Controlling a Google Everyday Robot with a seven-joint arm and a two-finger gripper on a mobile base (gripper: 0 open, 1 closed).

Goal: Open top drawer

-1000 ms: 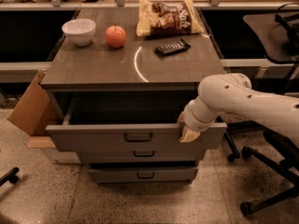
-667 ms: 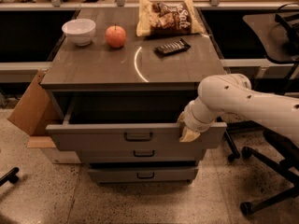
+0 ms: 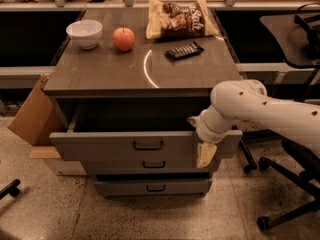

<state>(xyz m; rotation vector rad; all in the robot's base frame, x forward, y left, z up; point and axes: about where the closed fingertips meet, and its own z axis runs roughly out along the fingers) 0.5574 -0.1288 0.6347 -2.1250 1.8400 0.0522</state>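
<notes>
Drawers number 3, all grey: the top drawer [image 3: 100, 145], widest and tallest-fronted w/ a flat face and small dark centre pull, stands pulled well out under the cabinet top [image 3: 100, 74], above 2 narrower ones. White arm [image 3: 270, 109] comes in from the right, gripper [image 3: 205, 153] over the front's upper edge near its right end; it's open, not clamped. On top: 1 chip bag [image 3: 180, 19], 1 bowl [image 3: 85, 33], 1 apple [image 3: 123, 38], 1 dark bar [image 3: 184, 50]; cardboard box [image 3: 32, 116] just beside the left, chair base [image 3: 295, 194] near the right, bare floor in front.
</notes>
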